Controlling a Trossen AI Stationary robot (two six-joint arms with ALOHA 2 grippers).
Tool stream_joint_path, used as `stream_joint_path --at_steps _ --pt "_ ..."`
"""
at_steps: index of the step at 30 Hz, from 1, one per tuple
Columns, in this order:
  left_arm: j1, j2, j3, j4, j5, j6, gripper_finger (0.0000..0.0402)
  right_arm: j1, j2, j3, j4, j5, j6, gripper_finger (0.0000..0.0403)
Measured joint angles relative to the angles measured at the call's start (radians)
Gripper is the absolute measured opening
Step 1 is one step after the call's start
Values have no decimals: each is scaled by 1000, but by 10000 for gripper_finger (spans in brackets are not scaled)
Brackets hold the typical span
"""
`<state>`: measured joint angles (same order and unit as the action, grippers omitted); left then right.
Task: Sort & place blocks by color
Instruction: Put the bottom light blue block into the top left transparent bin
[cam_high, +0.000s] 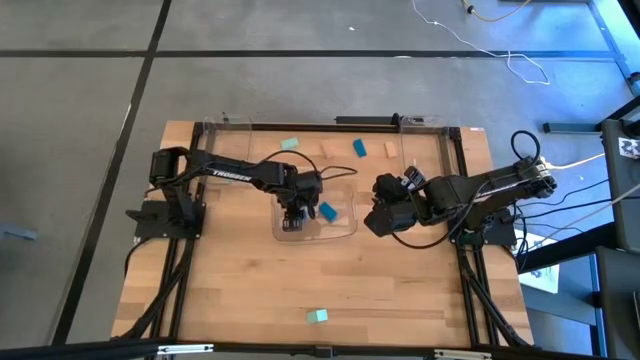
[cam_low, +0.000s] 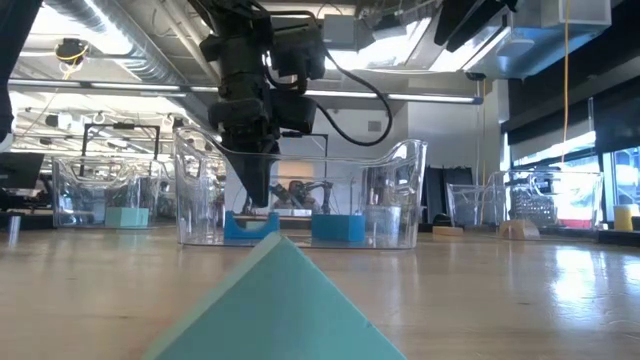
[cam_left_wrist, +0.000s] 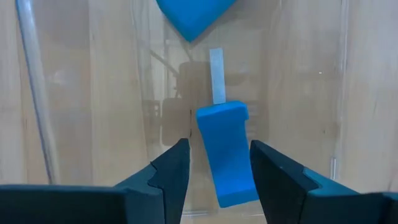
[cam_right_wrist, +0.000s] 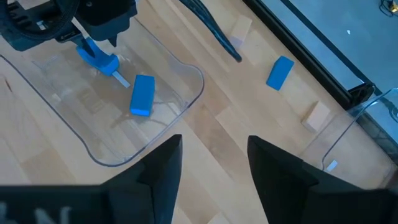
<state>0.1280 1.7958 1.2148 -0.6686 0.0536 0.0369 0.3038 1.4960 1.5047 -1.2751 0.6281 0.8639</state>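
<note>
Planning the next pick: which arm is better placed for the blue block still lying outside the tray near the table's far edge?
Probably right: the right gripper is open and nearer the blue block; the left gripper is in the tray.

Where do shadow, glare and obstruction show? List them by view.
Low view: a mint block against the lens hides the foreground; window light glares off the table. Left wrist view: the left claw casts a shadow on the tray behind the blue block.

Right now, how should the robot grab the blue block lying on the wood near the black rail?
Come straight down on the blue block and pinch its two long sides across the narrow width. It lies flat and alone on the table, slightly angled, so the claw should turn to match; nothing crowds it.
</note>
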Motion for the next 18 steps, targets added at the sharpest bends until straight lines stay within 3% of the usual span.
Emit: stream_joint_path --at_steps 7,18 --pt "0 0 20 -24 37 -9 158 0 0 0 14 -2 0 184" --pt "36 -9 259 -232 26 -11 156 0 0 0 196 -1 -11 184"
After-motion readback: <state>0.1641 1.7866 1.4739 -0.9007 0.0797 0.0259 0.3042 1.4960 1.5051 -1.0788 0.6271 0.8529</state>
